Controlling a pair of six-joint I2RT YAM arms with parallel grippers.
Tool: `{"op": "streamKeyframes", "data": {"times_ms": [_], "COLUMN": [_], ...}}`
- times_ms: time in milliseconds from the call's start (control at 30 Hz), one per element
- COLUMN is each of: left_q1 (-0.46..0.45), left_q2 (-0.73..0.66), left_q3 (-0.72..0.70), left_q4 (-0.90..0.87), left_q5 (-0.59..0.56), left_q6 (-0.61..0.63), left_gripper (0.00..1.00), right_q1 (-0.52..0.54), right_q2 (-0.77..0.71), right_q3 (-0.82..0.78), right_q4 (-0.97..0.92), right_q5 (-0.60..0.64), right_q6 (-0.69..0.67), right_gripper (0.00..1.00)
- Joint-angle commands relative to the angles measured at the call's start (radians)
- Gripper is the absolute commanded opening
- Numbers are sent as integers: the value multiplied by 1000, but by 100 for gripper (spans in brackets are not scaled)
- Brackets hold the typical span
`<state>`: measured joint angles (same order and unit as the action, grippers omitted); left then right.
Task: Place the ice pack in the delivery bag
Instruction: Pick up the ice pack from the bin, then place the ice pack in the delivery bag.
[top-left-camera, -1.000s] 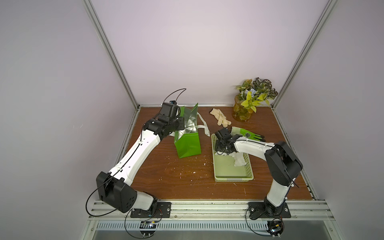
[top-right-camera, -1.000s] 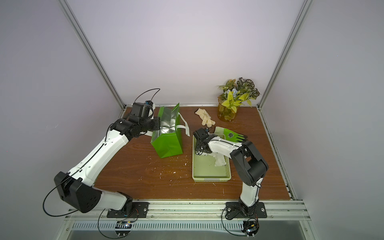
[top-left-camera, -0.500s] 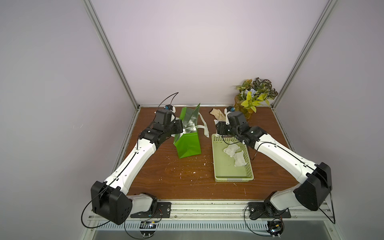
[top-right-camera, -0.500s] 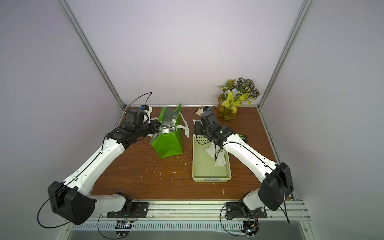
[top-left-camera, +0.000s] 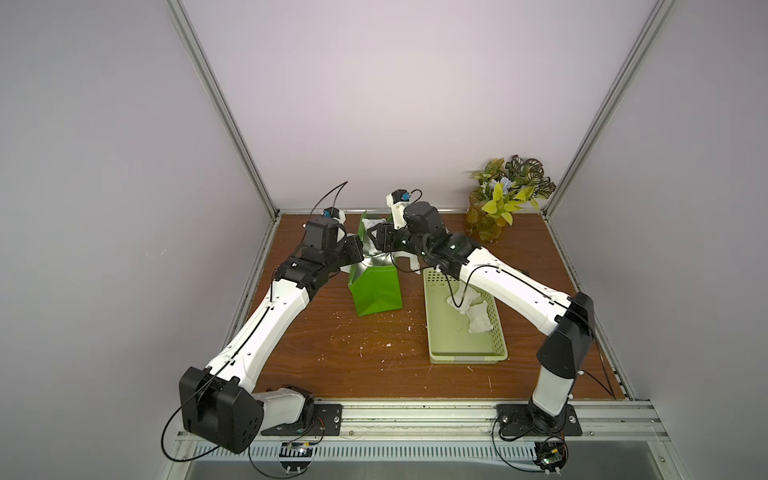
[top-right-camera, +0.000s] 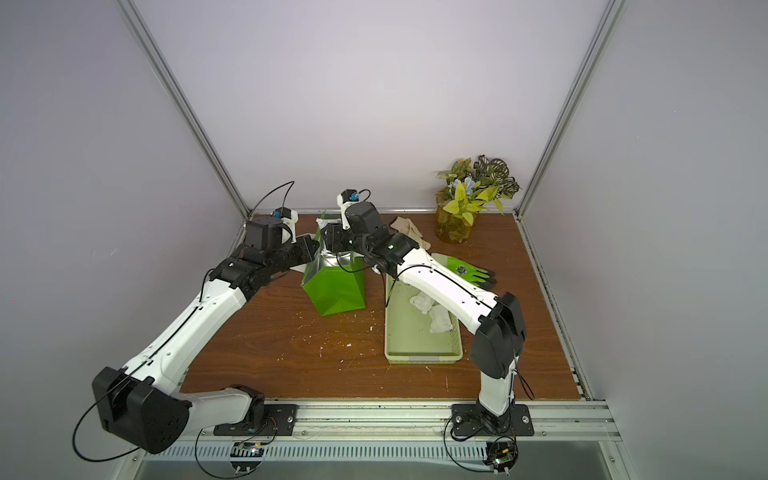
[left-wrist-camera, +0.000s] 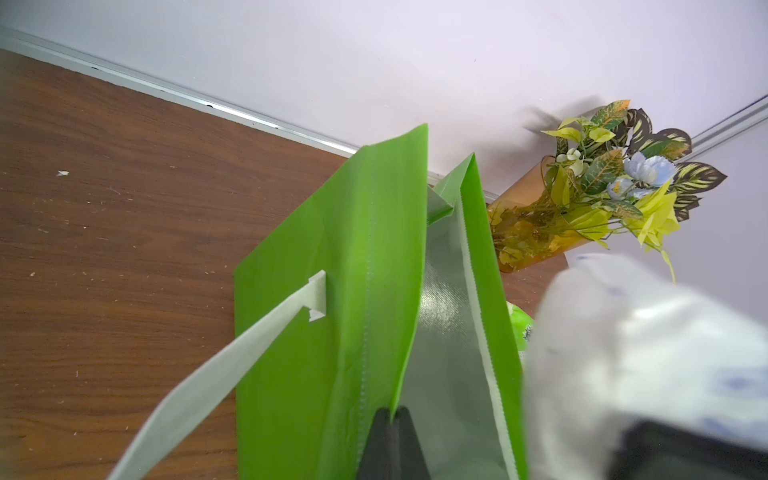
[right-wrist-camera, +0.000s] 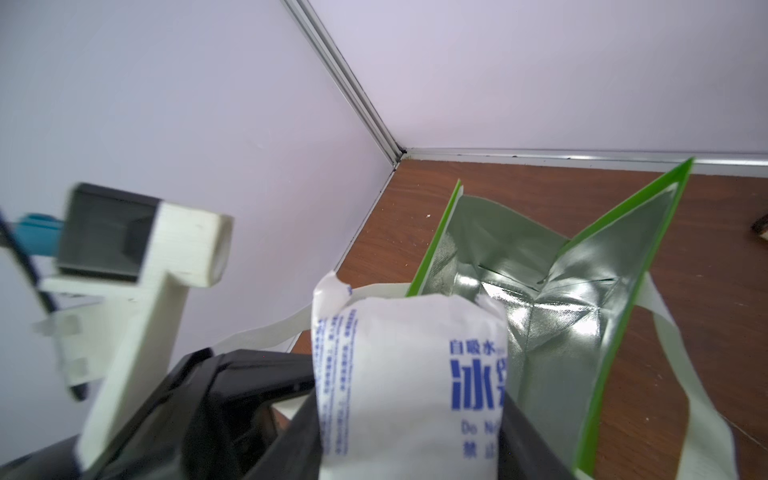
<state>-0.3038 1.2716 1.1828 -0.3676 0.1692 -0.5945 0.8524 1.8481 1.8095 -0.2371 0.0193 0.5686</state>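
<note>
The delivery bag (top-left-camera: 376, 291) is bright green with a silver foil lining (right-wrist-camera: 561, 291) and stands open on the wooden table in both top views (top-right-camera: 336, 291). My left gripper (left-wrist-camera: 392, 411) is shut on the bag's left rim and holds the mouth apart. The ice pack (right-wrist-camera: 407, 374) is a white pouch with blue print. My right gripper (right-wrist-camera: 411, 411) is shut on the ice pack, one finger on each side. It hangs at the bag's mouth (top-left-camera: 370, 224), just above the rim. In the left wrist view the ice pack (left-wrist-camera: 623, 353) shows as a white blur beside the bag (left-wrist-camera: 332, 332).
A pale green perforated basket (top-left-camera: 467, 358) lies right of the bag and holds two more white pouches (top-left-camera: 478, 320). An amber vase of plants (top-left-camera: 490, 220) stands at the back right. A beige glove (top-right-camera: 405, 226) and a green glove (top-right-camera: 469, 270) lie behind the basket. White crumbs dot the table.
My right arm has lifted from the basket and swung left to the bag's mouth with the ice pack in its grip. My left gripper has kept hold of the bag's rim.
</note>
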Motion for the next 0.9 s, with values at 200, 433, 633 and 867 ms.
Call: {"op": "streamKeyframes", "data": {"times_ms": [200,433,633,867], "left_q1": [45,50,51,53], "left_q2": [-43,-39,-35,-35], "left_q3": [-35,-34,-34,-34], "left_q4": [5,4,8,15], "left_q5": [-25,-17,-16,-12], "left_q6": [-35,-31,-25,-19], "left_gripper": [0,0,0,0], "right_q1": [-1,10,11,9], "right_q2": [64,151,139,106], "right_q3": [92,207,240,344], "right_q4": [55,-100,-130,-290], "right_q5": [36,93,85,105], "right_q6": [45,-15,-47,-141], "right_gripper": [9,25,60,84]}}
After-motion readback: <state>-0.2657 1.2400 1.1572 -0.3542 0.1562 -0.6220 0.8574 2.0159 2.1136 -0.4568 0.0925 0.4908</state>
